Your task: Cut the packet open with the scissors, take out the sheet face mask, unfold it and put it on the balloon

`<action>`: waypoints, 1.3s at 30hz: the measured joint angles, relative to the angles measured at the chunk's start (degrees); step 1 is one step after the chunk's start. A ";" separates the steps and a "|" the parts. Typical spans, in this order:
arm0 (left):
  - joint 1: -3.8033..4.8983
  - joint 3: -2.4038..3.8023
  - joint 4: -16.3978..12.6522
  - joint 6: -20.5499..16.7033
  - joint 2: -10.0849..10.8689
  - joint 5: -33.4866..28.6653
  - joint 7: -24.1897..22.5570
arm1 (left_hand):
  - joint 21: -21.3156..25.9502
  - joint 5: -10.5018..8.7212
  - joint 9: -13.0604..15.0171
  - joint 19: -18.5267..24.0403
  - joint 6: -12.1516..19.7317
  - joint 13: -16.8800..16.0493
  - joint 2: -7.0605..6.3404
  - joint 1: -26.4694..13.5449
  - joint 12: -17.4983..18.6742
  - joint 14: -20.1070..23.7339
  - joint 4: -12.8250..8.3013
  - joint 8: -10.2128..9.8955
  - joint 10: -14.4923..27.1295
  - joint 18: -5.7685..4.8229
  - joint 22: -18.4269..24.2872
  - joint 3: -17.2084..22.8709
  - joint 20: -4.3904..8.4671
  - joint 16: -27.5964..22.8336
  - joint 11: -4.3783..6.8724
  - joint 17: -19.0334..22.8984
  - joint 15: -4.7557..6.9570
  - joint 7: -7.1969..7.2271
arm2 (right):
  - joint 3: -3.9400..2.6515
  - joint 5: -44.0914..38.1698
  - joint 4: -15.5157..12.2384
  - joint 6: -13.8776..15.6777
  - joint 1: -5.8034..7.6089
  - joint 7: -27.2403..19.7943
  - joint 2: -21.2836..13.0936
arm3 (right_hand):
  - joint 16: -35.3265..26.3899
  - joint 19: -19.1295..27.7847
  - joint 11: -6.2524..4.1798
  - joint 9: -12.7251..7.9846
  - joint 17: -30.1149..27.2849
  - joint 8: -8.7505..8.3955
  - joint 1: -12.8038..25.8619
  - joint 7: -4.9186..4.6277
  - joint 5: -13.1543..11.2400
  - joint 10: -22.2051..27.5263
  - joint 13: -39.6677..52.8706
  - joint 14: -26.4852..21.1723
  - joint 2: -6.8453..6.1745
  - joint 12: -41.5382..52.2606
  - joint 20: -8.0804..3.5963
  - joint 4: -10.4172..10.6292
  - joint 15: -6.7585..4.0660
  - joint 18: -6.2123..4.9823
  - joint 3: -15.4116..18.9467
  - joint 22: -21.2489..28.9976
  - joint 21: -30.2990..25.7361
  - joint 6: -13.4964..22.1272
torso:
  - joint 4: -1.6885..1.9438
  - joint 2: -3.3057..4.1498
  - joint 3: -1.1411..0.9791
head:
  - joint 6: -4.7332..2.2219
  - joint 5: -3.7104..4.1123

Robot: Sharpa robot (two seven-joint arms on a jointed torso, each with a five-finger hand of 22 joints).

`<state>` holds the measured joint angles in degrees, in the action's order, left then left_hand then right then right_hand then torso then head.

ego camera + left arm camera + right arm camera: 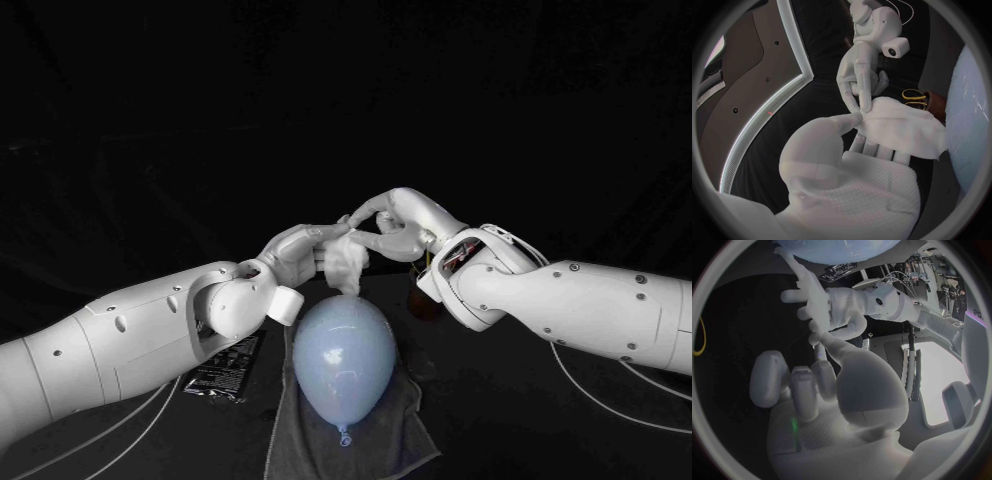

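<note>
Both hands sit just above the balloon (343,360), far end. My left hand (303,252) fingers grip the bunched sheet mask (343,264); my right hand (389,226) pinches its top edge. Risk: a hard pull tears the sheet; a weak pinch drops it crumpled onto the balloon.

Head-mounted, looking down from mid-range. Wrist-mounted, close behind left hand (848,167) and right hand (826,390), facing each other; both hands shared.
</note>
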<state>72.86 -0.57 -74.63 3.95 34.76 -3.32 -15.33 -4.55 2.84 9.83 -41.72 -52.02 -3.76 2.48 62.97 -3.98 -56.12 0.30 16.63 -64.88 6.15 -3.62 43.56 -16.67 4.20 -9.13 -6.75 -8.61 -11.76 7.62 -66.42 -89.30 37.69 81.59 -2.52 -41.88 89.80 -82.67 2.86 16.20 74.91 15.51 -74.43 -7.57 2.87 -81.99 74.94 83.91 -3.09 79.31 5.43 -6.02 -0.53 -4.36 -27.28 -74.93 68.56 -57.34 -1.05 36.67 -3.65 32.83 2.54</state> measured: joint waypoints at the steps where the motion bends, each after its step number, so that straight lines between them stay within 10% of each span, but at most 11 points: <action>1: -0.01 -0.01 0.00 -0.19 0.00 -0.09 -0.05 | 0.00 0.00 0.00 -0.08 0.00 0.00 -0.13 0.26 0.00 0.00 0.00 0.21 -0.27 -0.01 0.00 0.00 0.08 0.00 0.10 -0.01 0.00 0.00 | -0.01 -0.07 -0.02 0.06 0.00 0.06 -0.03 | 0.00 0.00 0.00 -0.01 0.00 0.00 0.00 0.00 0.00 0.00 0.00 0.00 0.00 0.00 0.00 0.00 0.00 0.00 0.00 0.00 0.00 0.00 | -0.01 -0.01 0.00 | 0.02 -0.01; 17: -0.03 -0.03 0.24 -1.79 0.21 -2.10 -0.82 | 0.00 0.00 1.52 -0.69 -0.73 0.01 0.27 0.13 0.00 -0.21 2.26 1.18 -1.38 -0.01 -0.05 -0.32 0.07 0.00 0.02 0.00 0.20 -0.32 | -0.03 -1.59 -0.08 1.03 -0.01 1.28 -0.89 | -0.05 -0.41 -0.63 0.78 0.04 2.01 -0.47 0.97 0.14 -0.62 0.01 0.04 0.47 0.07 -0.42 -0.87 -0.61 0.01 -0.40 0.00 1.00 -2.67 | -0.01 -0.01 0.02 | 0.05 -0.13; 39: -0.01 0.01 0.20 -1.92 0.12 -2.97 -0.46 | 0.00 0.01 1.29 -0.68 -0.83 0.02 -3.65 -5.14 0.00 -0.21 10.15 0.64 -1.05 -0.01 0.00 -9.19 0.07 0.00 -0.31 -0.06 0.20 -0.42 | 0.01 -2.16 -1.85 6.51 -0.40 -0.59 -1.04 | 0.00 -0.21 -1.13 0.90 0.00 2.31 1.32 0.84 0.14 -0.91 0.01 0.02 -0.81 0.28 -0.62 -0.53 -1.03 0.03 1.04 -0.01 0.92 -1.01 | 0.03 0.01 0.03 | -0.05 0.01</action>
<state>72.86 -0.56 -74.43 2.03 34.87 -6.29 -15.79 -4.55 2.85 11.12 -42.40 -52.85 -3.74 -1.17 57.82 -3.98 -56.33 10.45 17.27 -65.93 6.13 -3.62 34.37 -16.59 4.20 -9.43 -6.81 -8.41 -12.18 7.64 -68.58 -91.16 44.20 81.19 -3.12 -42.92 89.80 -82.88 1.73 17.10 74.91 17.83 -73.11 -6.74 3.01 -82.90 74.95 83.93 -3.90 79.59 4.81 -6.55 -1.56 -4.33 -26.24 -74.94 69.48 -58.34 -1.02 36.68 -3.61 32.78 2.55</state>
